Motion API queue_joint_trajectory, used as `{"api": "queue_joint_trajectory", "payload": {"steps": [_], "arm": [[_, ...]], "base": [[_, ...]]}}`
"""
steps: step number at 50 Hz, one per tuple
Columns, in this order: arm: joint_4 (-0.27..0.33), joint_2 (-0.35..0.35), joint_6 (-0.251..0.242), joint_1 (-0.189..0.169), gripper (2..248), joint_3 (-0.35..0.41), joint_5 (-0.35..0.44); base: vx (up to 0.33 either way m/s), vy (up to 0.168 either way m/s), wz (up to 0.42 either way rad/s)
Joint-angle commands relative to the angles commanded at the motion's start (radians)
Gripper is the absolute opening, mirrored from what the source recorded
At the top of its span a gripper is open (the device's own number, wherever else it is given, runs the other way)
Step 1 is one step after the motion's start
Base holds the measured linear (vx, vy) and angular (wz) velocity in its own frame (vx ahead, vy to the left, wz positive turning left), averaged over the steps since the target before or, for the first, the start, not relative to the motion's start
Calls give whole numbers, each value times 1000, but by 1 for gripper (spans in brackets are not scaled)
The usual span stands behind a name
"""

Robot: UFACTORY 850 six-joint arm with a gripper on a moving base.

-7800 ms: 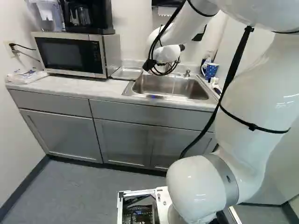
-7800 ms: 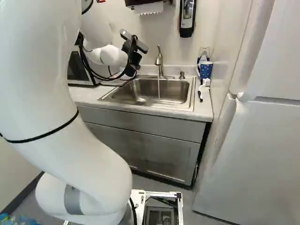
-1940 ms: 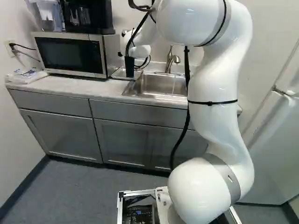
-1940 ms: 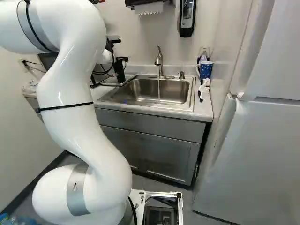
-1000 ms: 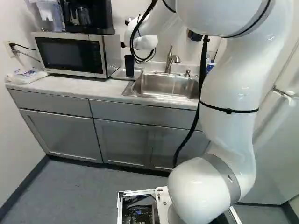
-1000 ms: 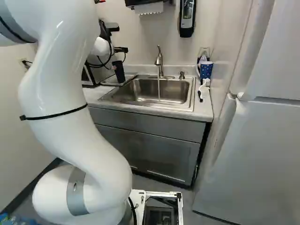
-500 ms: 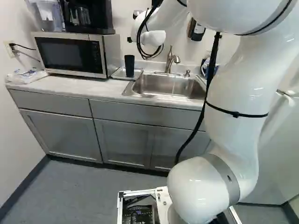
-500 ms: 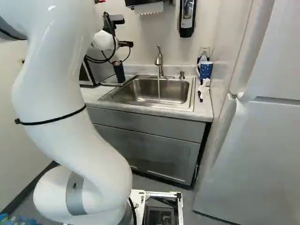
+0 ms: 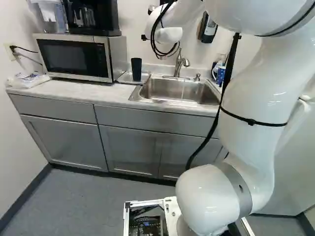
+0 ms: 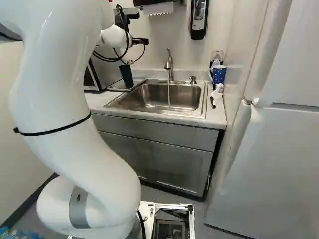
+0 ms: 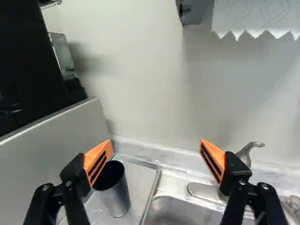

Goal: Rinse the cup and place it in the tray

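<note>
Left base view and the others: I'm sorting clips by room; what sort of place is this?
Probably a kitchenette: it has a microwave, a sink with a faucet and a refrigerator.

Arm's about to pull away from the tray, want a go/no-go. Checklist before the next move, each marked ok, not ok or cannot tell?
1. Cup standing upright in the tray: ok.
2. Claw open, fingers wide apart: ok.
3. Cup free of the grip, not clamped between both fingers: ok.
4. Nearer finger clear of the cup's rim: cannot tell, they overlap in the wrist view.
5. Faucet off: not ok, thin stream running into the sink.
6. Cup rinsed clean inside: cannot tell, interior dark.
</note>
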State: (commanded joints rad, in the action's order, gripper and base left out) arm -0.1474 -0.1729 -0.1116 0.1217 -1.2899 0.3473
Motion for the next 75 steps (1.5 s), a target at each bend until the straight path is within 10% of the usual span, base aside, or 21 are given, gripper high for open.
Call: {"api": "queue_joint_trajectory", "payload": {"steps": [75], "arm": [[0,-133,0,-155,247,-263,-167]], "base": [[0,0,0]]}}
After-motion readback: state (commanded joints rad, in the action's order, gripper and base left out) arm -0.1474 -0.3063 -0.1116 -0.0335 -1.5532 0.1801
